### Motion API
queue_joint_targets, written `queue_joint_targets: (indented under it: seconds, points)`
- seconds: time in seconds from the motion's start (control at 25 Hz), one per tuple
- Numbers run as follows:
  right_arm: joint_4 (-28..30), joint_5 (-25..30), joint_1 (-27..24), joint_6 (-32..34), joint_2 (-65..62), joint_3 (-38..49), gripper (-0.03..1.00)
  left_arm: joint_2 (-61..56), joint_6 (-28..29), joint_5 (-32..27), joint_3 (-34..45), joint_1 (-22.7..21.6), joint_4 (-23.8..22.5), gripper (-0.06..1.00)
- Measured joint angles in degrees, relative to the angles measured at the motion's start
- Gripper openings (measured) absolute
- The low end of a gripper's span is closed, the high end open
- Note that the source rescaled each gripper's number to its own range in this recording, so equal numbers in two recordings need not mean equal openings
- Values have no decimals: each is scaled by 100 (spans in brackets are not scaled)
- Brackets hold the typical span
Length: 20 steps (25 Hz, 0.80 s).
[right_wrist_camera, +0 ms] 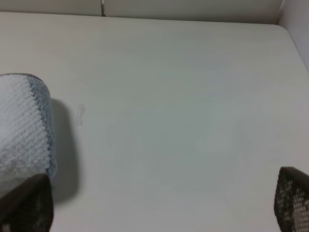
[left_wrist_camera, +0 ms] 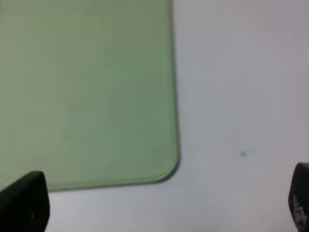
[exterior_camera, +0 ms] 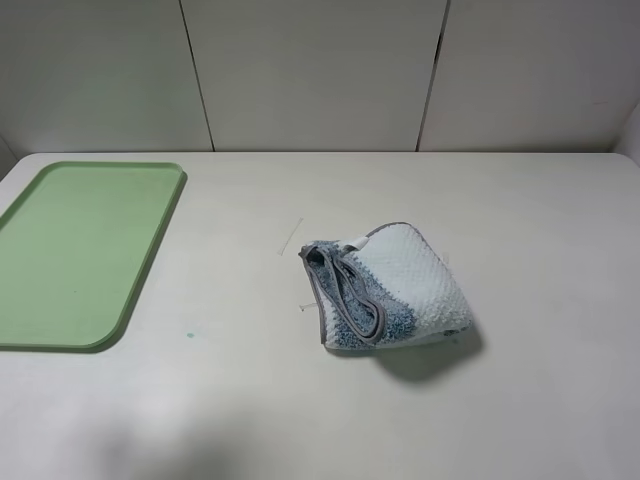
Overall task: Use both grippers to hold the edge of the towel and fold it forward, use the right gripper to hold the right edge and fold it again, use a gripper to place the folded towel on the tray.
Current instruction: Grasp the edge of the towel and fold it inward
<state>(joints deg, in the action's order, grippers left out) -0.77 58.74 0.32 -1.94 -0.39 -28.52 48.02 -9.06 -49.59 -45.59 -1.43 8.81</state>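
The towel [exterior_camera: 392, 284] lies bunched and partly folded on the white table, right of the middle, with its grey hem [exterior_camera: 352, 292] curled along its left side. The light green tray [exterior_camera: 80, 250] lies flat at the far left and holds nothing. Neither arm shows in the exterior high view. In the left wrist view my left gripper [left_wrist_camera: 161, 212] is open, above the table beside a rounded corner of the tray [left_wrist_camera: 87, 87]. In the right wrist view my right gripper [right_wrist_camera: 159, 210] is open and empty, with the towel [right_wrist_camera: 21, 130] next to one fingertip [right_wrist_camera: 26, 205].
A white panelled wall [exterior_camera: 320, 70] runs along the table's back edge. A small green speck [exterior_camera: 190, 334] marks the table near the tray's front right corner; it also shows in the left wrist view [left_wrist_camera: 243, 154]. A thin scrap [right_wrist_camera: 80, 113] lies by the towel.
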Motion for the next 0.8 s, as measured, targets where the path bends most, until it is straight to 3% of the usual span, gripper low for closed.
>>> queue_joint_targets:
  seconds: [0.16, 0.28, 0.6, 0.8]
  points:
    - [0, 0, 0, 0, 0, 0, 100, 1159, -577, 281, -380, 234, 566, 100]
    - [0, 0, 0, 0, 0, 0, 100, 1929, -570, 709, -618, 878, 583, 100]
    - [0, 0, 0, 0, 0, 0, 100, 3415, 496, 1766, -1025, 2580, 571, 100]
    - [0, 0, 0, 0, 0, 0, 100, 4087, 1166, 2500, -1084, 3391, 571, 100]
